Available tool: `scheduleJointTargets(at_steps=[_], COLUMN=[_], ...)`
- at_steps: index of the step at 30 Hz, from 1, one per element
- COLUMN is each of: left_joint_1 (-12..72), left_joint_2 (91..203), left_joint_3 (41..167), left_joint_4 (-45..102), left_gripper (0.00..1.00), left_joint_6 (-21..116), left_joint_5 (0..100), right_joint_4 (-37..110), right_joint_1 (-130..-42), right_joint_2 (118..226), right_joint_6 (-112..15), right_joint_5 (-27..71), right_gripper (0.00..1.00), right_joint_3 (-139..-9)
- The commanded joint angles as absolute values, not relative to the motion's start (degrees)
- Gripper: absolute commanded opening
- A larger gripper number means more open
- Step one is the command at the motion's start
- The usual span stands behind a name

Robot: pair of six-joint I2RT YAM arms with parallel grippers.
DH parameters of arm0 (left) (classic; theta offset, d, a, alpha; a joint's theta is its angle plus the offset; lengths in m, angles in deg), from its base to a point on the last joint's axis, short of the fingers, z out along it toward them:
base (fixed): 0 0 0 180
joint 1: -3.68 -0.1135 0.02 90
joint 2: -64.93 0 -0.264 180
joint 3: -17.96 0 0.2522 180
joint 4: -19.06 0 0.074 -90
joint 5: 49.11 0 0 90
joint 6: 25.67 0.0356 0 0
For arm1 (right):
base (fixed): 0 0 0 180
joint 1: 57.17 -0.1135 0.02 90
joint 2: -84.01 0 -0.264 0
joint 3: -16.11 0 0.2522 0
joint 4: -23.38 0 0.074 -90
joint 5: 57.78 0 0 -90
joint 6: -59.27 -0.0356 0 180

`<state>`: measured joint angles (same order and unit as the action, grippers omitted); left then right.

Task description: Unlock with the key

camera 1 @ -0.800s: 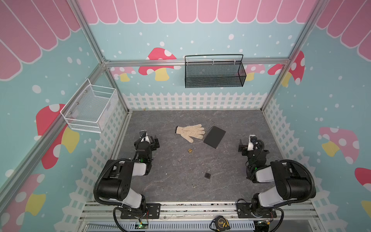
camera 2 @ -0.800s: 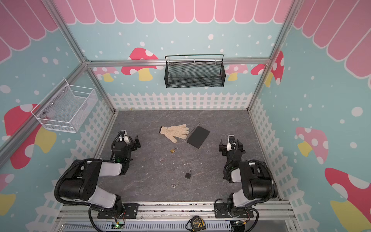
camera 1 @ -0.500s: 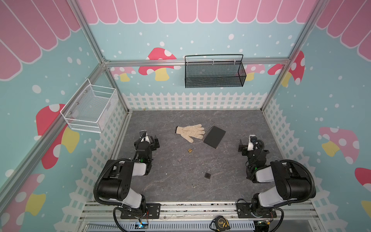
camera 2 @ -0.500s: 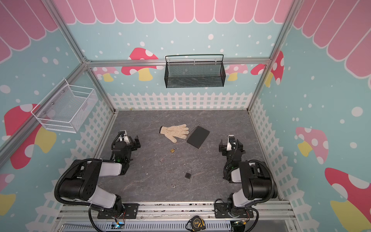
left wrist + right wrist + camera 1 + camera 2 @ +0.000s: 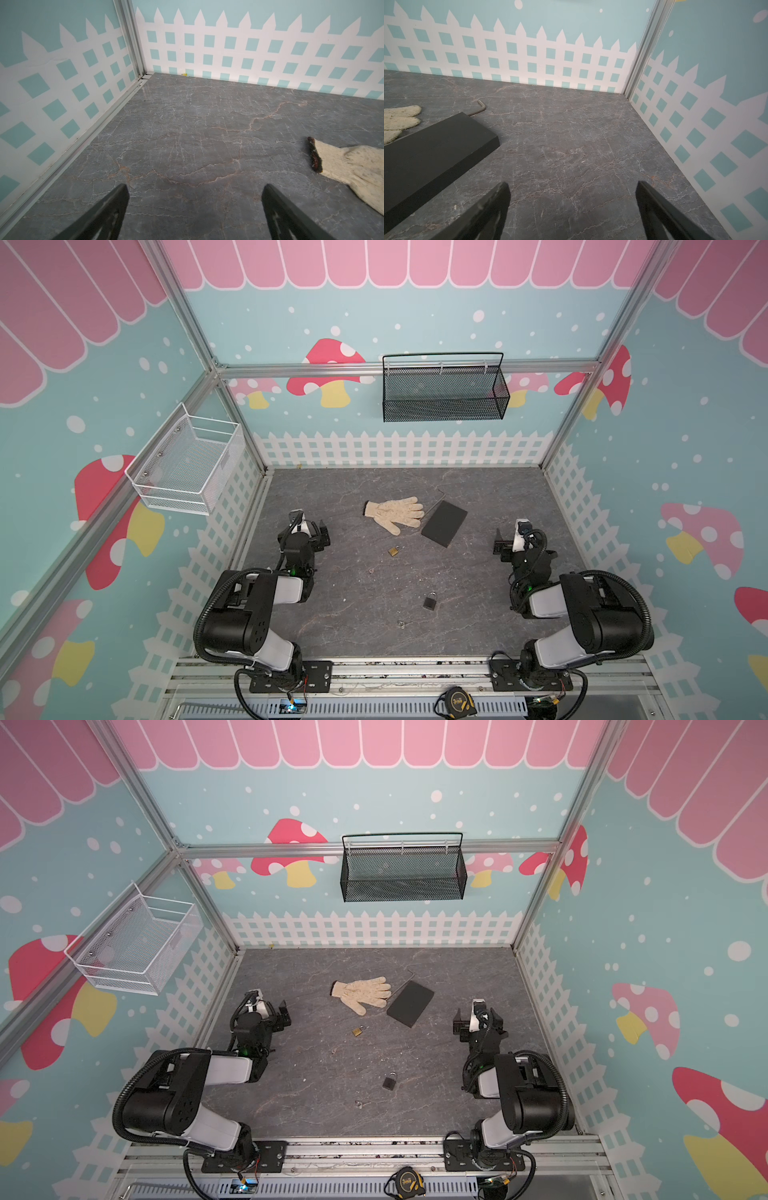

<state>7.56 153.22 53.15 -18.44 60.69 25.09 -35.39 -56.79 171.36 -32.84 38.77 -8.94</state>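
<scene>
A black padlock (image 5: 430, 600) (image 5: 389, 1081) lies on the grey floor toward the front, between the arms. A small silver key (image 5: 402, 623) (image 5: 360, 1104) lies just in front of it. A brass padlock (image 5: 394, 550) (image 5: 358, 1031) lies farther back, with a tiny metal piece (image 5: 371, 571) in front of it that is too small to name. My left gripper (image 5: 318, 533) (image 5: 194, 193) rests low at the left, open and empty. My right gripper (image 5: 505, 545) (image 5: 572, 191) rests low at the right, open and empty. Neither wrist view shows a lock or the key.
A cream knit glove (image 5: 395, 512) (image 5: 349, 164) and a flat black block (image 5: 444, 523) (image 5: 429, 141) lie mid-floor, with a hex key (image 5: 479, 108) behind the block. A white basket (image 5: 187, 464) and a black basket (image 5: 444, 393) hang on the walls. A tape measure (image 5: 455, 699) sits on the front rail.
</scene>
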Motion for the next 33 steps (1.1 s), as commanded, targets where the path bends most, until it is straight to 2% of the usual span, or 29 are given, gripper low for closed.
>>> scheduleJointTargets(at_steps=[1,25,29,33], left_joint_1=[7.4,7.5,7.5,7.6], left_joint_2=[153.2,152.0,150.8,145.9], left_joint_3=[54.0,54.7,53.5,53.0], left_joint_4=[-18.5,-16.2,-17.6,-14.4], left_gripper=[1.0,1.0,1.0,1.0], left_joint_6=[62.0,60.7,62.1,62.1], left_joint_5=[25.7,22.9,25.9,25.5], right_joint_4=[-37.3,-37.5,-37.0,-28.9], right_joint_1=[-56.7,-56.7,-56.7,-56.7], right_joint_2=[170.9,170.6,168.1,162.1], right_joint_6=[-31.8,-30.9,-31.5,-31.7], right_joint_5=[38.6,36.1,37.3,37.0], right_gripper=[0.97,0.97,0.97,0.97], right_joint_3=[-9.3,-9.1,-8.4,-9.7])
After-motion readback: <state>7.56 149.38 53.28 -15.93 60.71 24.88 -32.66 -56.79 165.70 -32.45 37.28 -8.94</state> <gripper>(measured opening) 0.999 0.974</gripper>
